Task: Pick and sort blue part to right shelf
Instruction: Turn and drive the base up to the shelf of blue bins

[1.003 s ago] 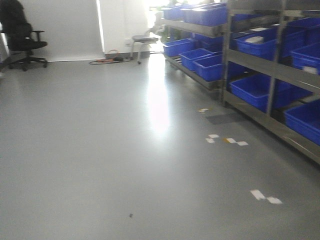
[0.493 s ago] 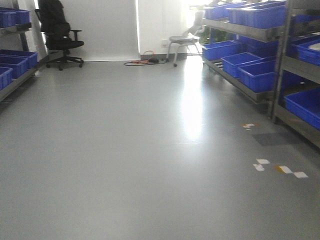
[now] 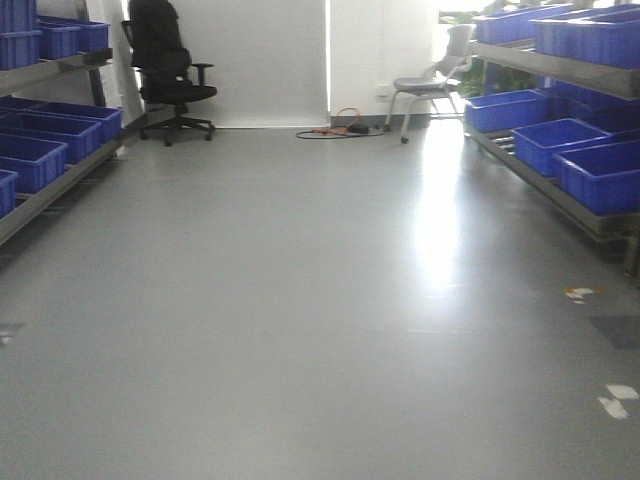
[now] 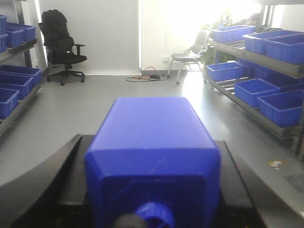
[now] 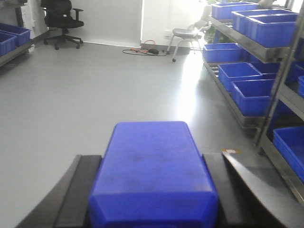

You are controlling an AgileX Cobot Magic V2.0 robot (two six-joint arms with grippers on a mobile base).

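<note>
The blue part (image 4: 152, 161) is seen only in the left wrist view, where it is clamped between the dark fingers (image 4: 47, 185) of the left gripper (image 4: 151, 138), which is closed against both of its sides. Its long axis is laid along the fingers: the short neck and cap are turned back toward the wrist, and the flat base is pointed forward past the fingertips. The sloped shoulders are shown nearest the camera.

In the right wrist view a second blue block (image 5: 152, 175) is gripped in the same way by the right gripper (image 5: 148, 156); only its flat top and rounded near edge are visible there.

Ahead of and to the right of both grippers, a right-hand shelf (image 4: 266, 57) loaded with blue bins (image 4: 280, 107) is seen. A left-hand shelf (image 3: 50, 190), a black office chair (image 3: 165, 60) and a grey chair (image 3: 430, 90) are shown most fully in the front view, beyond open grey floor (image 3: 300, 330).
</note>
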